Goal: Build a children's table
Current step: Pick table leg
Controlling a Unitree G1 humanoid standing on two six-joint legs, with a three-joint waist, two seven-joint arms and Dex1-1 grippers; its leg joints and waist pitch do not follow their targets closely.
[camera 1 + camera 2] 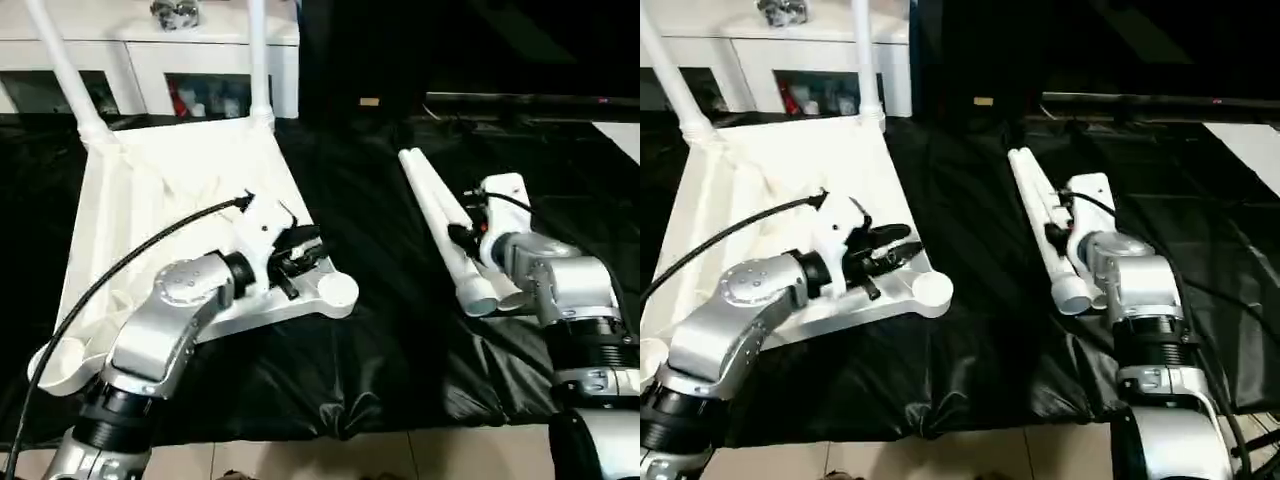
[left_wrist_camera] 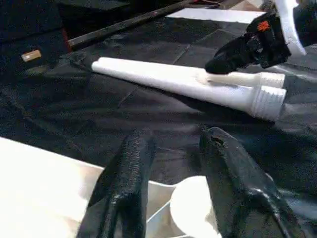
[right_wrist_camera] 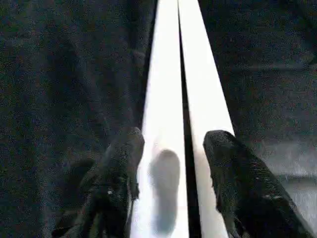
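Table top (image 1: 170,190) lies upside down on the black cover (image 1: 380,330), two legs already standing in the far sockets. Two loose legs (image 1: 445,225) lie to its right. Right gripper (image 3: 171,163) is spread over them, probably the next pick; left gripper (image 2: 173,163) is spread, empty, above the near corner socket (image 1: 337,290). No legible writing.

Indoor room, likely a robot demo or lab space: big table draped in black cloth (image 1: 370,380), tiled floor (image 1: 300,460), white glass-door cabinet (image 1: 190,70) behind holding blurry items
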